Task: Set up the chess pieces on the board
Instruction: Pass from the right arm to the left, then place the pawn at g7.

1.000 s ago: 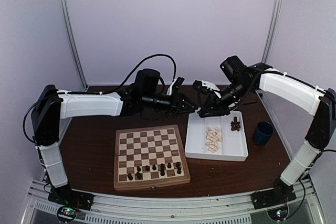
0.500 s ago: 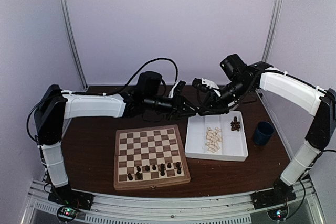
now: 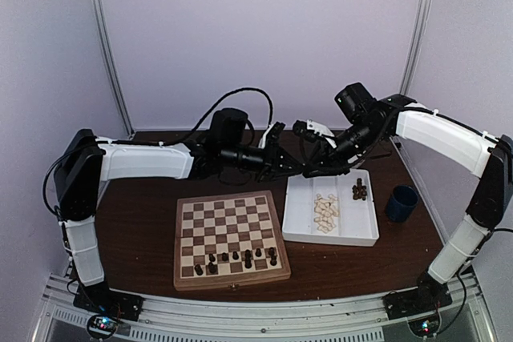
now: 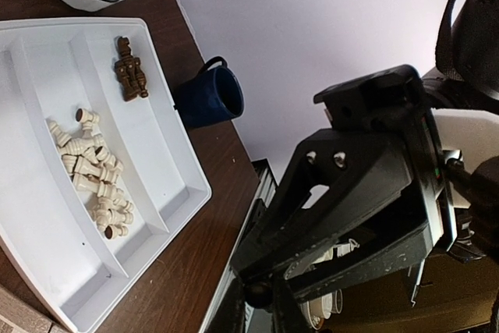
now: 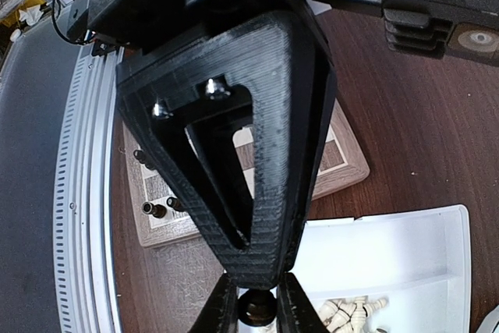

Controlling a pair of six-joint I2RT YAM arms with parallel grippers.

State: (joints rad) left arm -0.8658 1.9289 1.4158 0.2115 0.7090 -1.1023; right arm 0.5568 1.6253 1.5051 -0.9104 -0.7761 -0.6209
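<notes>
Your right gripper (image 5: 256, 314) is clamped on a small dark brown turned chess piece (image 5: 256, 304), held in mid-air at the centre of the overhead view. The left gripper (image 5: 251, 274) meets it tip-to-tip from the frame's left, and its jaws are nearly closed. The checkered wooden chessboard (image 3: 231, 222) lies lower left, nearer your left arm.

Browns, cream, white and one navy cup (image 3: 400, 203)
The board (image 3: 228, 222) is checkered light and dark brown inside a tan frame and carries dark brown pieces (image 3: 240, 259); the table (image 3: 136, 222) is deep brown. The tray (image 3: 300, 210) is white, with cream pieces (image 3: 325, 212) and a few more dark ones. The arms (image 3: 136, 162) are white and black, the wall (image 3: 264, 30) pale lilac.
</notes>
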